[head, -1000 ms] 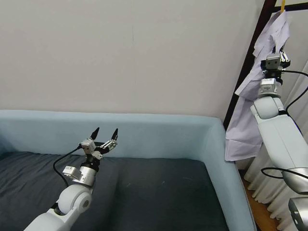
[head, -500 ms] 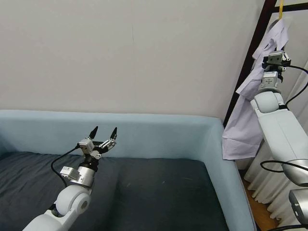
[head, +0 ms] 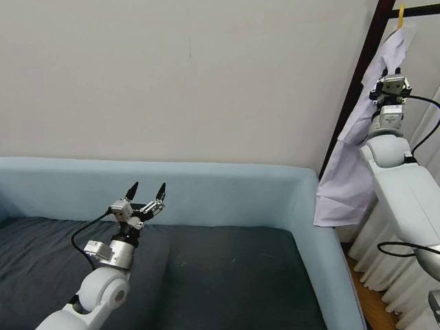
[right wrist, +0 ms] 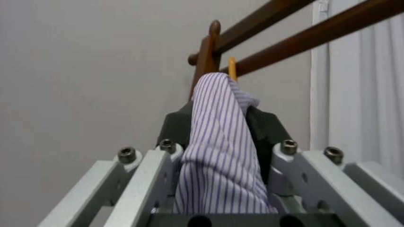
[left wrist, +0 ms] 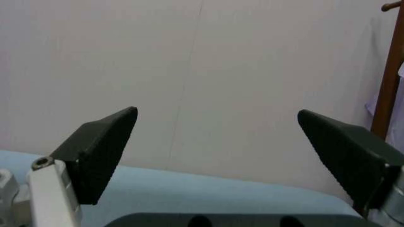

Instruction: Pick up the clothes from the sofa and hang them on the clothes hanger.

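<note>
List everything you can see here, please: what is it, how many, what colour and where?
shirt: one, white with fine purple stripes, hanging beside the rack, top between the right claw's opening fingers
rack: one, dark brown wood, right of the sofa
hanger: one, yellow, just above the shirt's top
sofa: one, light blue, against the wall
cushion: one, dark grey, on the sofa seat
wall: off-white, behind the sofa
curtain: white, behind the rack
left claw: one, black tips, open, raised over the cushion
right claw: one, silver, raised by the rack, opening around the shirt
</note>
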Tool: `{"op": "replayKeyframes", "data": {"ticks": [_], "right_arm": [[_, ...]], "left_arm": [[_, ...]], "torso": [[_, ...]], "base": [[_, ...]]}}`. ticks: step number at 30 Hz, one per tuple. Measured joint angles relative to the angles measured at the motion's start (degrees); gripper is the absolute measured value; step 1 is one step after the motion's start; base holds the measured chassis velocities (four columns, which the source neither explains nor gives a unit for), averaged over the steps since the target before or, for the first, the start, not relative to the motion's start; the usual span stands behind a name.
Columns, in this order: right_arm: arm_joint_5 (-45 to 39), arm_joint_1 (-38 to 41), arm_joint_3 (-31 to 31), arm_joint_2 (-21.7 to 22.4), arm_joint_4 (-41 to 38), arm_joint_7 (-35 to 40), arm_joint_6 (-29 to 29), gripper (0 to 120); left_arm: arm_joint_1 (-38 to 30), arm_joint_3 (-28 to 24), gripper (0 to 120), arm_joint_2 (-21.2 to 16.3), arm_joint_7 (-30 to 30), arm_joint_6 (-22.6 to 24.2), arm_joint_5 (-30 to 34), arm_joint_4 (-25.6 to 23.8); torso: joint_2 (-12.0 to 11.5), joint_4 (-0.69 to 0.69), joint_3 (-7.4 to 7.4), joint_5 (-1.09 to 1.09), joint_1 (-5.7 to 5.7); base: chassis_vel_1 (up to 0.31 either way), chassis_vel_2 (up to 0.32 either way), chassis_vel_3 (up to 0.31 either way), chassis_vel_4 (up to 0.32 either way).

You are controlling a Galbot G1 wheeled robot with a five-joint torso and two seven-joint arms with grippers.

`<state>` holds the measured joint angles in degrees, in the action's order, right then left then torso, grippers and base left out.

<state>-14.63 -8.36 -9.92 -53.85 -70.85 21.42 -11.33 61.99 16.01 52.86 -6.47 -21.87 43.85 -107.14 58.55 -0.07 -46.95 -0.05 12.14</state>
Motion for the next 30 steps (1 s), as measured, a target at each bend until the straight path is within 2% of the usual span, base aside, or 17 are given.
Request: {"op": "replayKeyframes", "data": {"ticks": [1, 5, 6, 9, 10, 12, 13, 18, 24, 29, 30], "right_arm": [[0.0, 0.0, 0.0, 0.0, 0.0, 0.0, 0.0, 30], [-4.1, -7.7, -1.4, 3.8, -10.7, -1.1, -0.2, 47], [-4.1, -7.7, -1.4, 3.8, -10.7, -1.1, -0.2, 47], [-11.1, -21.8, -4.4, 7.4, -25.3, -4.8, -1.1, 64], [-11.1, -21.8, -4.4, 7.4, -25.3, -4.8, -1.1, 64], [-13.9, -28.5, -6.8, 7.7, -31.7, -7.3, -2.2, 73], [-13.9, -28.5, -6.8, 7.7, -31.7, -7.3, -2.2, 73], [-22.1, -44.6, -8.4, 5.3, -43.5, -11.1, -2.8, 96], [-24.3, -53.7, -8.2, 2.0, -47.2, -14.1, -2.5, 100], [-15.2, -67.8, -12.9, -3.7, -50.3, -15.4, -1.6, 100], [-15.2, -67.8, -12.9, -3.7, -50.3, -15.4, -1.6, 100]], "left_arm": [[0.0, 0.0, 100, 0.0, 0.0, 0.0, 0.0, 0.0], [2.3, 1.4, 100, 0.4, -0.1, 0.1, -0.2, -2.2], [2.3, 1.4, 100, 0.4, -0.1, 0.1, -0.2, -2.2], [5.1, 3.9, 100, 1.6, 0.1, 0.2, -0.1, -4.7], [5.1, 3.9, 100, 1.6, 0.1, 0.2, -0.1, -4.7], [7.1, 5.0, 100, 3.6, 0.1, 0.1, -0.1, -6.2], [7.1, 5.0, 100, 3.6, 0.1, 0.1, -0.1, -6.2], [11.9, 7.2, 100, 9.5, 1.9, -0.9, -2.7, -10.5], [17.0, 8.8, 100, 13.8, 2.4, 1.6, -8.7, -14.0], [24.5, 10.5, 100, 19.6, 1.4, -0.8, -22.4, -15.1], [24.5, 10.5, 100, 19.6, 1.4, -0.8, -22.4, -15.1]], "torso": [[0.0, 0.0, 0.0, 0.0, 0.0], [0.0, 0.0, 0.0, 0.01, -0.01], [0.0, 0.0, 0.0, 0.01, -0.01], [0.0, -0.02, 0.01, 0.05, -0.01], [0.0, -0.02, 0.01, 0.05, -0.01], [0.0, 0.01, 0.01, 0.0, -0.01], [0.0, 0.01, 0.01, 0.0, -0.01], [0.0, 0.0, 0.0, 0.02, -0.02], [0.0, 0.02, 0.01, 0.02, -0.02], [0.0, -0.01, 0.0, 0.01, -0.01], [0.0, -0.01, 0.0, 0.01, -0.01]], "base": [[0.0, 0.0, 0.0, 0.0], [0.0, 0.0, 0.0, 0.0], [0.0, 0.0, 0.0, 0.0], [0.0, 0.0, 0.0, 0.0], [0.0, 0.0, 0.0, 0.0], [0.0, 0.0, 0.0, 0.0], [0.0, 0.0, 0.0, 0.0], [0.0, 0.0, 0.0, 0.0], [0.0, 0.0, 0.0, 0.0], [0.0, 0.0, 0.0, 0.0], [0.0, 0.0, 0.0, 0.0]]}}
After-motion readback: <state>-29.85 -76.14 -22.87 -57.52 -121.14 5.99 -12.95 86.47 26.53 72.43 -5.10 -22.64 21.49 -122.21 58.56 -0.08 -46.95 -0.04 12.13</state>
